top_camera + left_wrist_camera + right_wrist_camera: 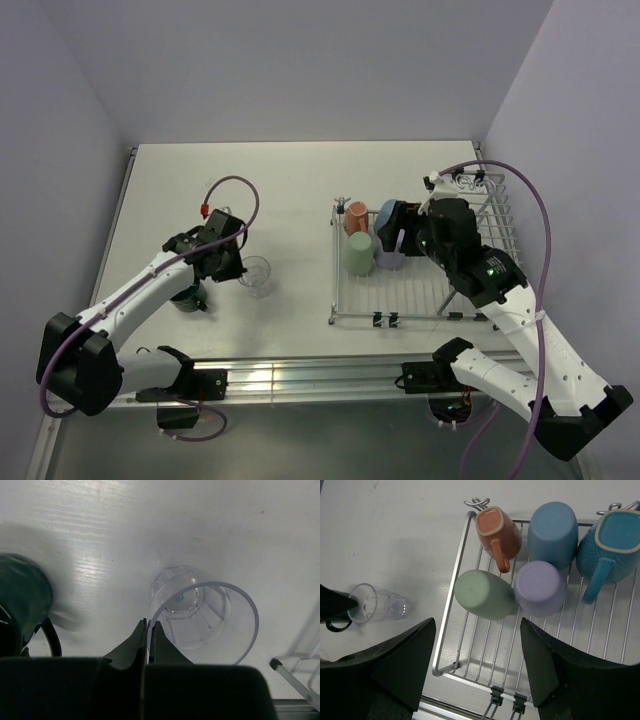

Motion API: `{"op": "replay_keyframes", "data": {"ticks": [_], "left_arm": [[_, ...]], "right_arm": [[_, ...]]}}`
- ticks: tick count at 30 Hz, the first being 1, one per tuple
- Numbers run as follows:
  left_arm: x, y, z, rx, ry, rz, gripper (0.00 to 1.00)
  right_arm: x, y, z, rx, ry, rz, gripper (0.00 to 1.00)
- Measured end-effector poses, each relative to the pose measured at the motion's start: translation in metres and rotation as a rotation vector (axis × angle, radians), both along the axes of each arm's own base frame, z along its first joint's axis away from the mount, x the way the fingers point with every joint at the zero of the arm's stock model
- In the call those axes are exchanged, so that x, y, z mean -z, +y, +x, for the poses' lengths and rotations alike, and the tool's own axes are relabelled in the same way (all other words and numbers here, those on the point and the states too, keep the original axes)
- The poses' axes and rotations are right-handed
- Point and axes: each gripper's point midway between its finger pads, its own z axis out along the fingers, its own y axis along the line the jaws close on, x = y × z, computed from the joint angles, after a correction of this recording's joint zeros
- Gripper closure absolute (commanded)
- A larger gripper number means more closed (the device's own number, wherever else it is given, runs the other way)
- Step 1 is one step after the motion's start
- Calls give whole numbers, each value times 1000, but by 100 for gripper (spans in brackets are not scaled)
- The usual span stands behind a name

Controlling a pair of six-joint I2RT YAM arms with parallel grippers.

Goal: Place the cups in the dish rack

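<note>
My left gripper [148, 627] is shut on the rim of the clear glass tumbler [200, 612], one finger inside and one outside. The tumbler [256, 275] is left of the dish rack [420, 292]. A dark green mug [188, 297] stands just left of that gripper [218, 258] and also shows in the left wrist view [20, 600]. My right gripper [477, 650] is open and empty above the rack's [448, 611] near left part. In the rack are an orange mug [495, 527], a blue cup [552, 527], a light blue mug [615, 545], a pale green cup [482, 594] and a lavender cup [540, 587].
The rack's raised wire side section [490, 215] runs along its right side, close to the right wall. A corner of the rack [295, 677] shows in the left wrist view. White table [240, 190] lies behind and left of the tumbler.
</note>
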Motion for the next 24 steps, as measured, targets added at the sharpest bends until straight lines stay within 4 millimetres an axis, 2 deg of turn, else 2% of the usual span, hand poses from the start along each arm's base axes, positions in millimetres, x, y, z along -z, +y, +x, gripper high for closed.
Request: {"op": "replay_keyframes", "data": {"ticks": [3, 8, 10, 12, 15, 20, 24], "left_arm": [[-29, -5, 9, 16, -45, -16, 100], [-130, -30, 44, 74, -266, -149, 100], [-165, -43, 51, 119, -343, -225, 100], [-188, -57, 54, 179, -392, -311, 100], [-204, -78, 53, 275, -420, -432, 100], [-210, -110, 45, 406, -428, -624, 100], [-214, -126, 40, 477, -428, -741, 100]], "right_arm": [[-4, -1, 0, 2, -4, 1, 24], [-16, 1, 0, -2, -26, 17, 24], [-19, 2, 0, -9, -32, 25, 24], [-22, 4, -1, -18, -34, 36, 24], [-25, 10, -4, -48, -31, 57, 24], [-33, 17, -14, -96, -40, 103, 24], [-43, 19, -21, -124, -68, 132, 24]]}}
